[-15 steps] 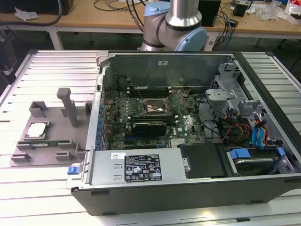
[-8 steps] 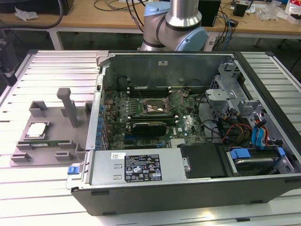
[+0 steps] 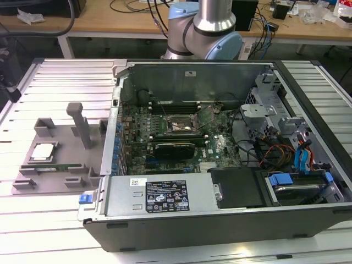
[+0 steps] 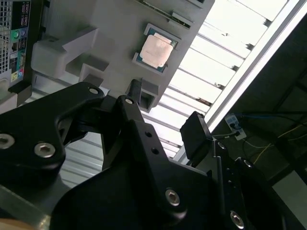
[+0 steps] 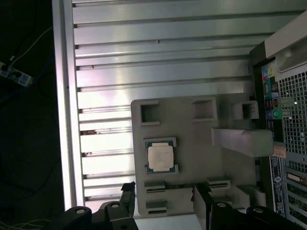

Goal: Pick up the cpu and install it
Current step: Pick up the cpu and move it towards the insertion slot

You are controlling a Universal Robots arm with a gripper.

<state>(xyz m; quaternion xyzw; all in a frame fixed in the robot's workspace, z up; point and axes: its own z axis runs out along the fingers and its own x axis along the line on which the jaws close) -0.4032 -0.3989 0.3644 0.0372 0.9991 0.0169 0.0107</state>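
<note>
While the claw hangs over the grey tray with its two black fingers spread wide and nothing between them, the cpu lies flat in a square nest on that tray. The claw is near the cpu but does not touch it.

The cpu is a small flat square. Its top is shiny silver-grey metal, and a thin dark rim runs round it. A tall grey post stands up from the tray near it.

The tray rests on a silver bench made of long metal slats. Next to the tray, on the exterior view's right, lies a big open computer case. Inside the case is a green board with a square socket near its middle. Many wires bunch up toward the exterior view's right end. Behind the case rises the blue and silver arm. Further back stands a wooden table with black cables on it.
</note>
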